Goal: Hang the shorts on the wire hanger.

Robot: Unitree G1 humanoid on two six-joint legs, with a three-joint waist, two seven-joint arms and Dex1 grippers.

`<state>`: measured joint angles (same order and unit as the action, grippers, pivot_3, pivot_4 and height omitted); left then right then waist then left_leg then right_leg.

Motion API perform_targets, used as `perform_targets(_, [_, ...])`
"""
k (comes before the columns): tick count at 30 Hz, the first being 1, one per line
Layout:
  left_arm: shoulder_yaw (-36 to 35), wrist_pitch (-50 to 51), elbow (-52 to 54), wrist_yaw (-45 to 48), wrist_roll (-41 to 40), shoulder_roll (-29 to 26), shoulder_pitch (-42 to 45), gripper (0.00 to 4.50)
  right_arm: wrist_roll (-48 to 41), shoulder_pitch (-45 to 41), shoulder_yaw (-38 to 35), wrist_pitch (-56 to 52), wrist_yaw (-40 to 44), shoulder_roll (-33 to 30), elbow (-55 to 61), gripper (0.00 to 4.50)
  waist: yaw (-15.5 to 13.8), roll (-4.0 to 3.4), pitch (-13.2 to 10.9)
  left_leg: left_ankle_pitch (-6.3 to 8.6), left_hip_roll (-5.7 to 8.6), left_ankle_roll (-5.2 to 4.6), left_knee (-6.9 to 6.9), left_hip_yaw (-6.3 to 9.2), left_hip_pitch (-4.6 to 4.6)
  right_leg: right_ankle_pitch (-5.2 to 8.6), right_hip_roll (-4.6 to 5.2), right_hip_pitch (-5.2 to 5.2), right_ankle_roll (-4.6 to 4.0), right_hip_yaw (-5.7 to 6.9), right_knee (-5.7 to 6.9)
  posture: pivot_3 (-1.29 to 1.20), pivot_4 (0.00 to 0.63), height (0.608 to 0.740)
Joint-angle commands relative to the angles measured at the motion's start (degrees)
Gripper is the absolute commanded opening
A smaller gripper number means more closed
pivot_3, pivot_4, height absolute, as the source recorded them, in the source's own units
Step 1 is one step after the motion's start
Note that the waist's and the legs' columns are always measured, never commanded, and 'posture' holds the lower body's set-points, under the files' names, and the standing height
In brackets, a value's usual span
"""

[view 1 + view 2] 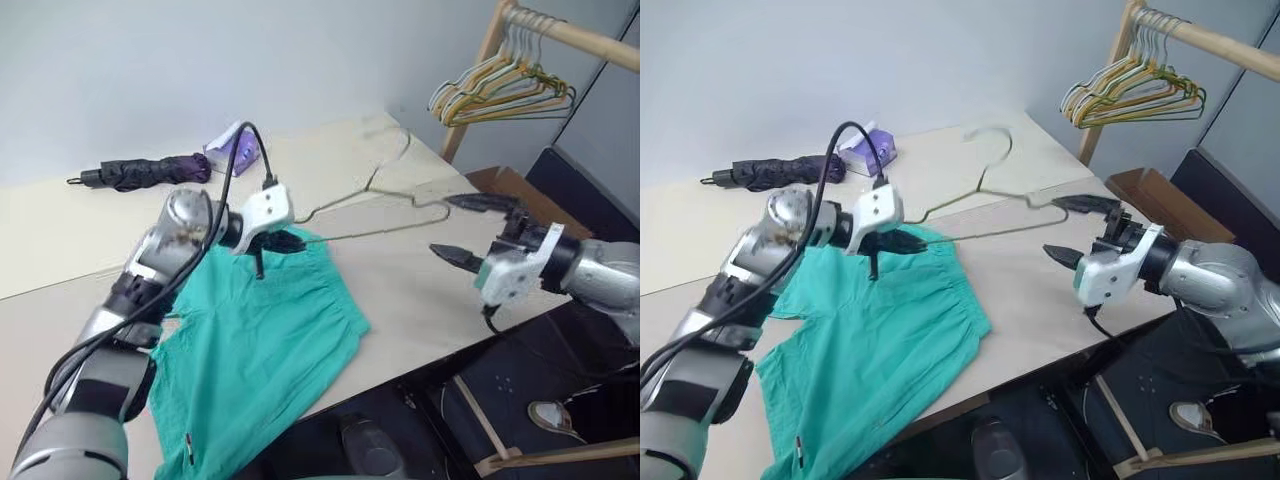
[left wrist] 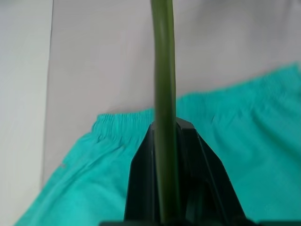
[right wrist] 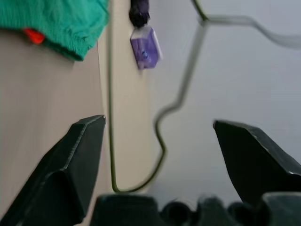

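One left gripper [image 1: 898,241] clenched on the wire hanger [image 1: 985,200], right gripper [image 1: 1072,230] released; the unsupported far corner could swing, missing the shorts [image 1: 880,340]

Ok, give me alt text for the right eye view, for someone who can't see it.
The left gripper is shut on one end of a thin olive-gold wire hanger, held above teal-green cloth shorts lying on a beige table. The right gripper stands open at the hanger's other end.
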<state>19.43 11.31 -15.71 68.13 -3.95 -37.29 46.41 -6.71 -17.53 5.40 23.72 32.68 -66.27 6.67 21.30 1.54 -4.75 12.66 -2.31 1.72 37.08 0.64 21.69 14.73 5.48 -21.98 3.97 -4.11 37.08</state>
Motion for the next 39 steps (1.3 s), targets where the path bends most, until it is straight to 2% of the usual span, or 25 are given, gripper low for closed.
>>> perform_targets(1, [-2.74,-9.07,-0.97,0.6,0.1,-0.17,0.61,0.0,-18.49,0.63,-6.89,-18.07,8.66,-3.33,8.89,4.48,-0.18,0.0,0.01,-0.02,0.05,-0.03,0.05,0.02,0.0,-0.04,0.04,0.04,0.06,0.01,-0.01,-0.28,0.0,0.74])
perform_targets(5, [-3.21,-10.1,-2.59,2.48,-0.77,0.4,1.59,0.0,-29.87,3.32,-10.88,-32.41,17.67,-6.55,12.93,4.48,-0.56,0.1,0.3,0.0,0.02,-0.07,0.15,0.05,-0.14,0.17,0.02,0.37,0.57,0.09,-0.27,-0.28,0.008,0.74])
perform_targets(10, [-3.06,-9.74,-2.79,6.31,-1.58,0.69,2.45,0.0,-23.87,-2.63,-5.85,-41.76,20.34,-6.46,11.67,4.48,-0.54,0.12,0.31,0.1,0.02,-0.16,0.12,-0.03,-0.26,0.22,0.03,0.53,0.64,0.04,-0.45,-0.26,0.028,0.74])
perform_targets(15, [-3.56,-8.7,-1.77,7.73,-1.9,0.69,2.5,0.0,-20.85,-8.59,-1.81,-47.71,23.66,-3.75,9.92,4.48,-0.89,0.11,0.31,0.1,0.01,-0.17,0.04,-0.04,-0.25,0.23,0.02,0.44,0.64,0.02,-0.43,-0.25,0.039,0.74])
perform_targets(22, [-3.9,-8.21,-1.5,8.04,-1.34,0.87,2.67,0.0,-14.87,-15.94,5.36,-55.3,29.07,-0.31,7.05,4.48,-2.43,0.07,0.29,0.09,0.04,-0.18,0.17,-0.08,0.36,0.21,0.02,-0.23,0.64,-0.08,-0.24,-0.23,0.047,0.74])
perform_targets(30, [-2.5,-10.38,-1.99,9.25,0.27,1.63,3.87,0.0,-8.75,-25.17,12.74,-62.11,34.7,4.28,3.85,4.48,-4.09,0.02,0.25,0.09,0.06,-0.18,0.17,-0.06,0.43,0.21,0.03,-0.28,0.64,-0.06,-0.26,-0.21,0.058,0.74])
perform_targets(33, [-2.57,-10.44,-1.77,9.57,0.27,1.79,3.83,0.0,-7.35,-26.8,14.06,-63.2,36.33,5.34,3.71,3.9,-4.68,-0.01,0.23,0.1,0.07,-0.18,0.17,-0.07,0.44,0.21,0.04,-0.3,0.64,-0.07,-0.29,-0.21,0.059,0.74])
perform_targets(39, [-2.56,-10.8,-0.88,10.01,0.88,1.43,3.06,0.0,-4.57,-27.56,15.14,-64.02,37.62,6.93,3.77,1.78,-5.23,-0.02,0.23,0.1,0.08,-0.18,0.19,-0.05,0.51,0.21,0.04,-0.34,0.64,-0.05,-0.27,-0.21,0.056,0.74])
